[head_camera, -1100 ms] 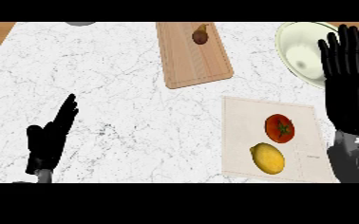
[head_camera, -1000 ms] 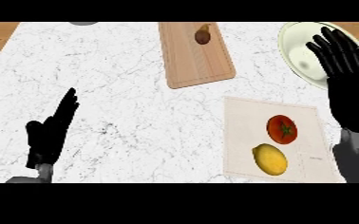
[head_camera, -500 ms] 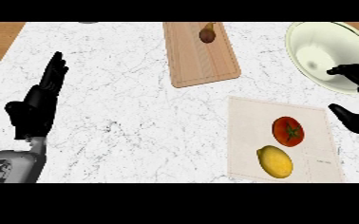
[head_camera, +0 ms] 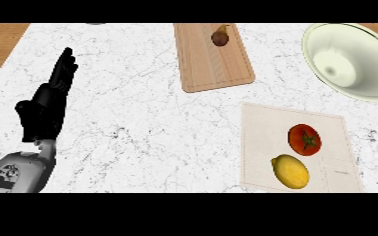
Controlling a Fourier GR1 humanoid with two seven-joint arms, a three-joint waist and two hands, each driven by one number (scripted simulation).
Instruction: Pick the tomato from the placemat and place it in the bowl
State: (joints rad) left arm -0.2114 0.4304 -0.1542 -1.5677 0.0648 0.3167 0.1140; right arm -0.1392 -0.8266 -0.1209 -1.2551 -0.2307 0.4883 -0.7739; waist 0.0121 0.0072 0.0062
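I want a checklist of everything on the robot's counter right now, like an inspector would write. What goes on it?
Surface: white marble counter, with a strip of wood showing at the upper left corner.
Job's things: red tomato lying on the beige placemat; pale bowl at the upper right, nothing in it.
Clutter: yellow lemon on the same placemat, below the tomato; wooden cutting board with a small brown item near its top, too small to name.
Hands: left hand open, fingers up, resting at the left edge; right hand not in view.
Cables: nothing seen.
Surroundings: nothing seen beyond the counter.
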